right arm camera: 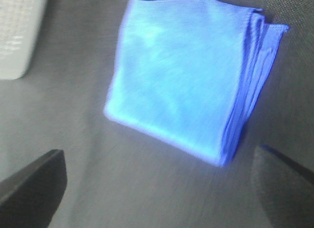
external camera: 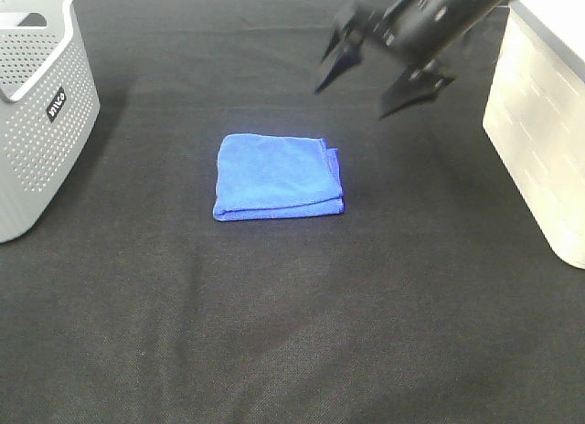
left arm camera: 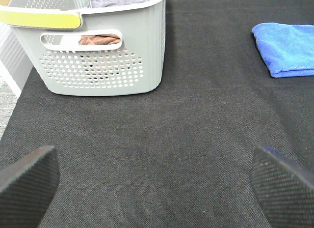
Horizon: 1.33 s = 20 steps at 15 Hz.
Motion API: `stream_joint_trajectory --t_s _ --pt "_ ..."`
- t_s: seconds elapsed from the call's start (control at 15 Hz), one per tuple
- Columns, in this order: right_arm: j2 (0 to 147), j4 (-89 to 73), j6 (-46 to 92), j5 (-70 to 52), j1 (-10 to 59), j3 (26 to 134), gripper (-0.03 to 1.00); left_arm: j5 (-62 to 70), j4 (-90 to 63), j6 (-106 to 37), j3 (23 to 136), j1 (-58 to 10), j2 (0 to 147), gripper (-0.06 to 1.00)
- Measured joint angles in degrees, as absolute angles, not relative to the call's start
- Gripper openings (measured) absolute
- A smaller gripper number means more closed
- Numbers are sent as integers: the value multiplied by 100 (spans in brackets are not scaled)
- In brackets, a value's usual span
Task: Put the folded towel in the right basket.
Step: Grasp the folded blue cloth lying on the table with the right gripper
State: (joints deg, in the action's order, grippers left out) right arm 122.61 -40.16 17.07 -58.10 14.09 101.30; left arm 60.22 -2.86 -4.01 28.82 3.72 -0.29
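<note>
A folded blue towel (external camera: pixel 278 177) lies flat on the black cloth near the middle of the table. It also shows in the right wrist view (right arm camera: pixel 191 75) and at the edge of the left wrist view (left arm camera: pixel 287 47). My right gripper (external camera: pixel 366 81) is open and empty, held in the air behind and to the right of the towel. The right basket (external camera: pixel 539 122), white and smooth, stands at the right edge. My left gripper (left arm camera: pixel 157 181) is open and empty over bare cloth; it does not show in the exterior high view.
A grey perforated basket (external camera: pixel 41 104) stands at the left edge; in the left wrist view (left arm camera: pixel 98 56) it holds some cloth. The black cloth (external camera: pixel 292 333) covers the whole table.
</note>
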Motion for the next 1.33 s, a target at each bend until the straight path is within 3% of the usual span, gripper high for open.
stream_joint_trajectory --t_s 0.33,0.73,0.93,1.07,1.13,1.27,1.33 --pt "14307 -4137 1301 -6503 1203 12107 97 6022 -286 -401 2882 372 -29 99" --pt "14920 -4251 1243 -6732 1140 12416 96 6022 -286 -401 2882 372 -29 99" --pt "15092 -4429 1249 -6744 1421 12519 94 6022 -286 -401 2882 372 -29 99" --pt "15223 -4629 1249 -6658 1982 12582 82 6022 -281 -401 2882 372 -29 99" --pt "15258 -4629 1249 -6583 2143 12582 70 6022 -281 -401 2882 372 -29 99" --pt "15344 -4601 1249 -6503 2217 12565 35 6022 -281 -401 2882 372 -29 99" --pt "15344 -4601 1249 -6503 2217 12565 35 6022 -281 -401 2882 372 -29 99"
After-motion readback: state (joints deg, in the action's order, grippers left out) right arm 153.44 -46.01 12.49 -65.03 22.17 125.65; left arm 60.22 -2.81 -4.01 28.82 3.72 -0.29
